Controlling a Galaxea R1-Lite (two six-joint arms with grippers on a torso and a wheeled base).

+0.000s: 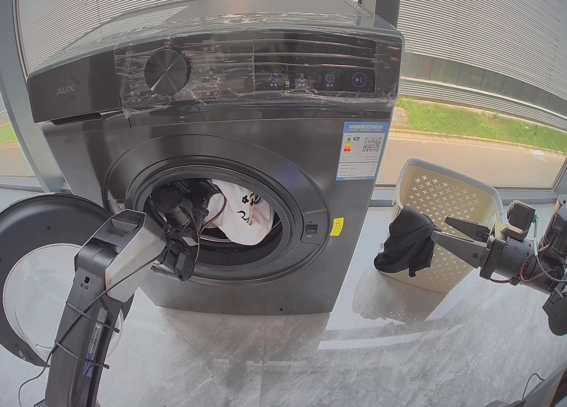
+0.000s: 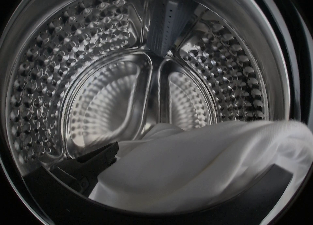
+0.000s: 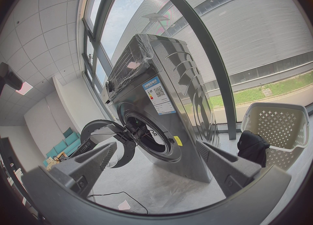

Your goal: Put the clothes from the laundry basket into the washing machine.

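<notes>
The washing machine (image 1: 236, 131) stands with its round door (image 1: 35, 272) swung open to the left. My left arm's wrist (image 1: 177, 219) is inside the opening. A white garment (image 1: 245, 213) with black print lies at the mouth of the steel drum (image 2: 97, 56). My left gripper (image 2: 163, 163) is open; one finger (image 2: 97, 160) shows and the white garment (image 2: 195, 163) covers the other. A black garment (image 1: 407, 243) hangs over the rim of the cream laundry basket (image 1: 455, 190). My right gripper (image 1: 440, 228) is open, close beside the black garment with nothing between its fingers.
The basket (image 3: 280, 121) sits on the pale floor right of the machine (image 3: 156, 105), against the window wall. Bare floor (image 1: 266, 355) lies in front of the machine. A cable (image 3: 124, 196) trails on the floor there.
</notes>
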